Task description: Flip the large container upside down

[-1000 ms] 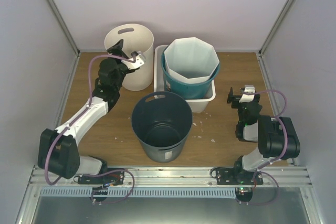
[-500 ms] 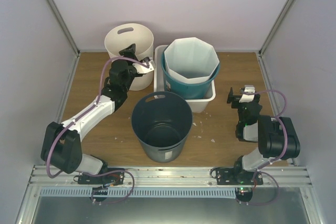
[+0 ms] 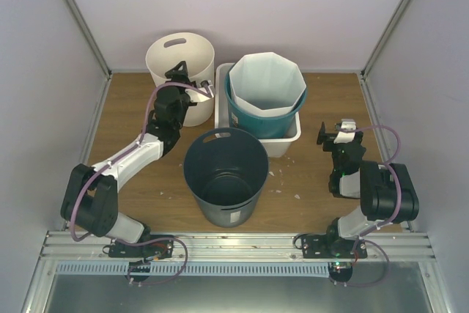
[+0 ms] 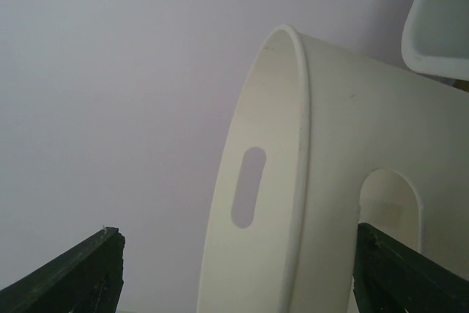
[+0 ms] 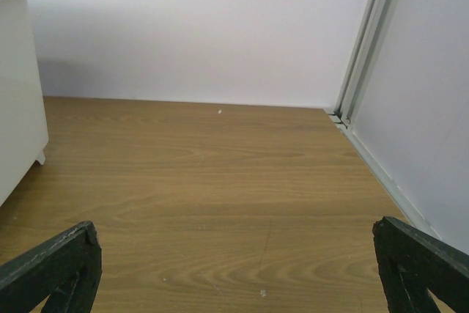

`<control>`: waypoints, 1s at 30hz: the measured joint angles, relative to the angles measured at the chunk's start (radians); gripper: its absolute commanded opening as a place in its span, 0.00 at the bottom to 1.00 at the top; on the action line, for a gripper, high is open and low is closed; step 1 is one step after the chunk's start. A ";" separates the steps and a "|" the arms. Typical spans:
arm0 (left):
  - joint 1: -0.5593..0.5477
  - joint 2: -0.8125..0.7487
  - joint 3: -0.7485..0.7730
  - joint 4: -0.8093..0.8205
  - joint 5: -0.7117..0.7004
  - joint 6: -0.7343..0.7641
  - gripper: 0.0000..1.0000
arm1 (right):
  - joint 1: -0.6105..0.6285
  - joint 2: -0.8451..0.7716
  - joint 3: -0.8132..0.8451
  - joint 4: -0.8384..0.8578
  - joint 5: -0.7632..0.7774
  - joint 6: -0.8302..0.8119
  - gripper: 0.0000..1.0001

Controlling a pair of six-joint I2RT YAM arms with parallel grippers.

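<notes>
Hovering by the cream bucket [image 3: 173, 58], left gripper [image 3: 195, 83], jaws apart; right gripper [image 3: 335, 131], jaws wide, over the table [image 5: 220, 181].

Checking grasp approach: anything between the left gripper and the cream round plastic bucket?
Nothing visible. The left gripper is open at the cream round plastic bucket, its rim between the fingers; a white rectangular tub stands close beside.

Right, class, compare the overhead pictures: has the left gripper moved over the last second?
Yes. The left gripper has shifted right across the cream bucket, ending closer to the white tub.
</notes>
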State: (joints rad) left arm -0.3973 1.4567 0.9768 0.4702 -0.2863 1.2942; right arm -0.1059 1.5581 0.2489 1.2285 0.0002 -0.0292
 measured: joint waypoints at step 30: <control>0.044 0.143 -0.129 0.550 -0.071 0.271 0.56 | 0.000 0.000 0.000 0.000 0.000 0.000 1.00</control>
State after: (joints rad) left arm -0.3531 1.6001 0.8474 1.0199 -0.3573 1.5650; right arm -0.1059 1.5581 0.2489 1.2285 0.0002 -0.0292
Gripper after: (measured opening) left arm 0.565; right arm 0.998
